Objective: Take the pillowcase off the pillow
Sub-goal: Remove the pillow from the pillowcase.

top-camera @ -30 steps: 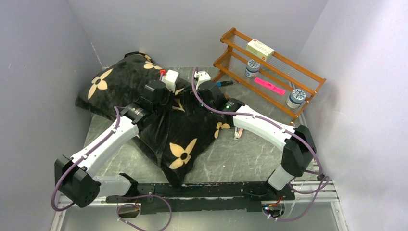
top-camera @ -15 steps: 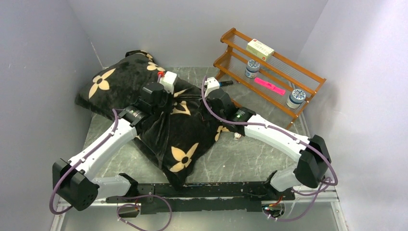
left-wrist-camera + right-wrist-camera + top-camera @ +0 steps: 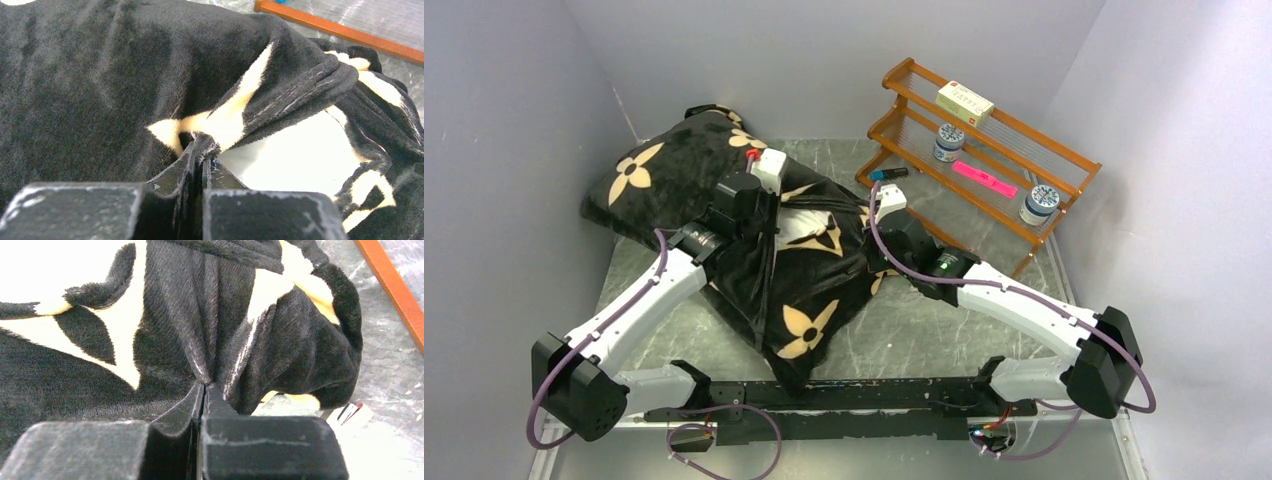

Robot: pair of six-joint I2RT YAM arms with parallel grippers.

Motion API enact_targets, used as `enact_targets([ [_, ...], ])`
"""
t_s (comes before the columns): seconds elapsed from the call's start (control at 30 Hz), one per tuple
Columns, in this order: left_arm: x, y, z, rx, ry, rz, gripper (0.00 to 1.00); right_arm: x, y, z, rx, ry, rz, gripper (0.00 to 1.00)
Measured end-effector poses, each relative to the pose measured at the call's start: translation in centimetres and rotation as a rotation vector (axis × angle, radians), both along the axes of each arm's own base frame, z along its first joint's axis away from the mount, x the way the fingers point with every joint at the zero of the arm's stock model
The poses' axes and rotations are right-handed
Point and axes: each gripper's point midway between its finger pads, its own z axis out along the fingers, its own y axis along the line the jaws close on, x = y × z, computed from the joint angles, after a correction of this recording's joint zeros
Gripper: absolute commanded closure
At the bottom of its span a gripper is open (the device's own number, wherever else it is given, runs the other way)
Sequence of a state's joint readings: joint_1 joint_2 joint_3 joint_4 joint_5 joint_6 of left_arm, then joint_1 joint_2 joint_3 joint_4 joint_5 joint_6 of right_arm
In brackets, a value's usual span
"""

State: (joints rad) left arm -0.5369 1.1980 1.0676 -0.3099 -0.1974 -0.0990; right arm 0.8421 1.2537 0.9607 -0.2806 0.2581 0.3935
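Pillowcase (image 3: 674,185) pinched near opening edge: left claw (image 3: 200,155), right claw (image 3: 204,390).

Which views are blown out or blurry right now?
Left wrist: the white patch beside the pillowcase fold is blown out and shows no texture. Right wrist: the top-left white area is clipped the same way, and glare washes out the table at lower right. Top external: evenly lit, sharp, only soft shadows.

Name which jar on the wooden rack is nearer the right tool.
The left-hand jar, just under the white box; the other jar stands at the rack's right end, farther off.
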Motion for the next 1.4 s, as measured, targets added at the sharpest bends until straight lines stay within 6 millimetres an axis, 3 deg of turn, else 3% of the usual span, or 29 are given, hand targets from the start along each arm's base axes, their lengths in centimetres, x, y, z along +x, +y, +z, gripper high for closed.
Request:
enact_targets([
  [0.1,0.1,-0.2,-0.2,-0.002,0.005,-0.008,0.95,-0.1,-0.1,0.1,0.013,0.001,-0.001,0.99],
  [0.17,0.1,-0.3,-0.2,-0.004,0.005,-0.016,0.95,-0.2,0.0,0.4,0.022,0.002,0.007,0.9],
  [0.3,0.2,-0.5,-0.2,-0.009,0.006,-0.035,0.95,0.0,0.7,2.2,0.038,0.003,0.035,0.45],
  [0.37,0.2,-0.5,-0.1,-0.012,0.005,-0.042,0.95,0.6,1.5,3.7,0.048,-0.007,0.046,0.34],
  [0.53,0.1,-0.7,-0.2,-0.015,0.006,-0.06,0.95,3.2,4.6,8.4,0.106,-0.062,0.066,0.18],
  [0.6,0.1,-0.8,-0.2,-0.013,0.006,-0.069,0.95,4.2,5.6,9.5,0.12,-0.077,0.068,0.15],
  [0.73,0.0,-1.0,-0.2,-0.015,0.007,-0.082,0.95,5.6,7.3,9.7,0.121,-0.075,0.069,0.12],
  [0.93,0.0,-1.1,-0.2,-0.019,0.009,-0.089,0.95,7.1,8.7,6.9,0.07,-0.029,0.061,0.11],
  [1.17,-0.1,-1.4,-0.3,-0.023,0.014,-0.101,0.95,7.5,6.4,2.7,-0.03,0.011,-0.014,0.11],
  [1.4,0.5,-1.6,-1.8,-0.003,0.049,-0.095,0.95,7.2,3.9,0.8,-0.1,0.005,-0.087,0.12],
])
